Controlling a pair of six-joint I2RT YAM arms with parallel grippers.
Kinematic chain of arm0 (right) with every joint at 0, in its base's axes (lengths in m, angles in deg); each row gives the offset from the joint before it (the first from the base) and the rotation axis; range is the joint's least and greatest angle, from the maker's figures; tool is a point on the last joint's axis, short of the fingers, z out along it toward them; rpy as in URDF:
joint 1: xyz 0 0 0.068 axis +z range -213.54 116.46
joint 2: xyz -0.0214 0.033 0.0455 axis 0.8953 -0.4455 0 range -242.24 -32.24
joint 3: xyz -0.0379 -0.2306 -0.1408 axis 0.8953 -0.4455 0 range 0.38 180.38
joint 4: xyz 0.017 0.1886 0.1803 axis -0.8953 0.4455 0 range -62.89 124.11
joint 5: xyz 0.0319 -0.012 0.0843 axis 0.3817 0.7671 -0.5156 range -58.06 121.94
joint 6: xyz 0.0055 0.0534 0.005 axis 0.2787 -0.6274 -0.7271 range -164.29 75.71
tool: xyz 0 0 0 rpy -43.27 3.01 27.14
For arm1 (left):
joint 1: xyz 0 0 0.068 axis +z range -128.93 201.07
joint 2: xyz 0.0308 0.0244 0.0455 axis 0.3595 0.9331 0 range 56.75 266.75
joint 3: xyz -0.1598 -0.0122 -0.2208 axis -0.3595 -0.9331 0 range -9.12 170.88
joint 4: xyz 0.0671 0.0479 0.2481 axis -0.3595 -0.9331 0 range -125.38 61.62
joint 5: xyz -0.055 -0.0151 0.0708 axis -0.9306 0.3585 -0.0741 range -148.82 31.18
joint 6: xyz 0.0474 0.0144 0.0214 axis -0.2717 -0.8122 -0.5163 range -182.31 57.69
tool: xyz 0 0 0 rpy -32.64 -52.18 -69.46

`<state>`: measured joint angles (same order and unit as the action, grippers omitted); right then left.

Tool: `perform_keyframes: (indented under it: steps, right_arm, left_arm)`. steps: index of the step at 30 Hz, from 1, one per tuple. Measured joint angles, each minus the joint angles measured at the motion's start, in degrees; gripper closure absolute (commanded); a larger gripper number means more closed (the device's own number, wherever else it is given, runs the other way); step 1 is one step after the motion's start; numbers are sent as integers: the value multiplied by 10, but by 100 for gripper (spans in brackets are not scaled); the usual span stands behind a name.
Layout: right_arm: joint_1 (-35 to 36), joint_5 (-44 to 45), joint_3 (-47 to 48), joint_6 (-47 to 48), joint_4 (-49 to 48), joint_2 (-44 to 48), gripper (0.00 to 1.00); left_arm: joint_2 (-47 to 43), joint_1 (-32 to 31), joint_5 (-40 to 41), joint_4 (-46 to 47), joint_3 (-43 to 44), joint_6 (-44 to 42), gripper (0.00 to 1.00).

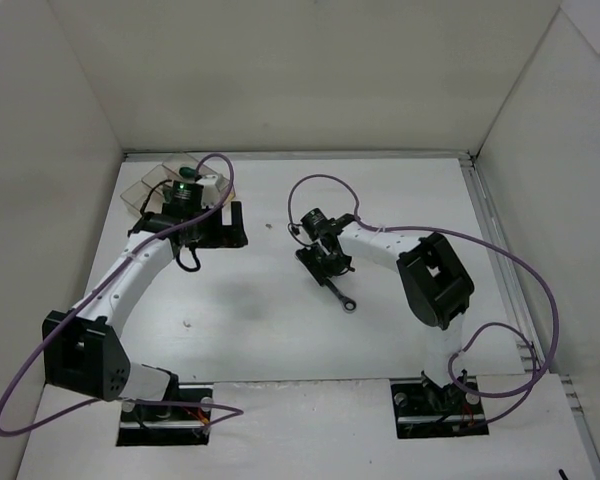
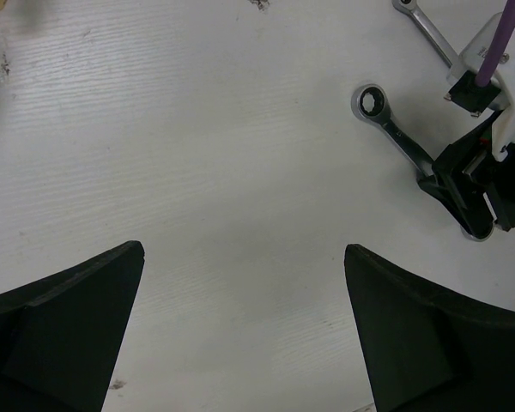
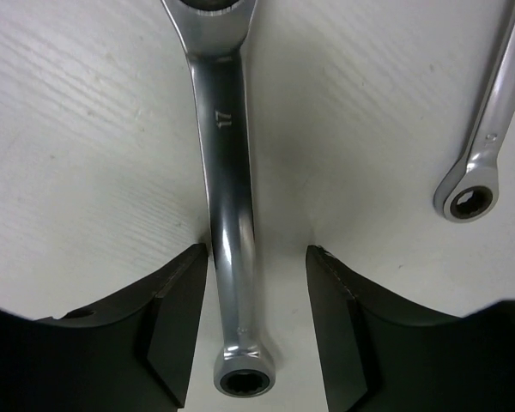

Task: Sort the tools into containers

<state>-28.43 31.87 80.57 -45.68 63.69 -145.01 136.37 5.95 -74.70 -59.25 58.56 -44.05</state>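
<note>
- Starting from the near edge: both arm bases sat on the white table (image 1: 280,340). The left arm reached toward the far left and the right arm folded back toward mid-table.
- The right gripper (image 1: 330,272) (image 3: 257,249) was down over a silver wrench (image 1: 342,296) (image 3: 227,172) stamped 17, at mid-table.
- Its fingers (image 3: 176,318) straddled the shank, parted and not clamped. One was touching or just beside the metal, I could not tell which. The other showed a clear gap.
- That wrench lay flat on the table. In the top view, one ring end poked out of the gripper toward the near side.
- A second wrench (image 3: 485,129) (image 2: 421,26), slimmer, lay flat near the first and apart from it, with its ring end showing.
- The left gripper (image 1: 225,225) (image 2: 245,249) hung farther back, left of centre. It was spread wide, with nothing between its fingers and bare table beneath.
- The containers (image 1: 150,188), clear bins, sat at the far left corner, just beyond the left gripper and partly under that wrist. I could not tell their contents.
</note>
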Motion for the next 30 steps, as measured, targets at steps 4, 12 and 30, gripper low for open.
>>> perform_keyframes:
  steps: [4,12,30]
  right_arm:
    - [2,0,-17,-1,1,12,57]
    - [13,0,-12,-1,4,8,76]
    - [20,-13,26,-23,10,9,100]
  left_arm:
    - [0,0,-6,1,0,2,0]
    - [0,9,-10,4,0,5,0]
    - [-11,32,-103,73,-56,79,1]
